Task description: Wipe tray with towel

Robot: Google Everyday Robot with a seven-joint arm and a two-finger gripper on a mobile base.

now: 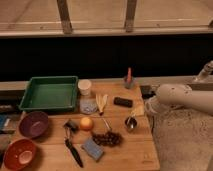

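Observation:
The green tray (49,94) lies at the back left of the wooden table, with nothing in it. The small pale grey-blue towel (88,106) lies flat on the table just right of the tray's front corner, below a white cup (85,87). My gripper (145,108) is at the table's right edge at the end of the white arm (180,96), far right of the towel and the tray and touching neither.
A purple bowl (33,124) and an orange bowl (19,154) stand at the front left. An orange (86,123), grapes (107,138), a blue sponge (93,148), a black utensil (73,151), a metal cup (131,123), a black block (122,102) and a red-topped bottle (128,79) are spread over the table.

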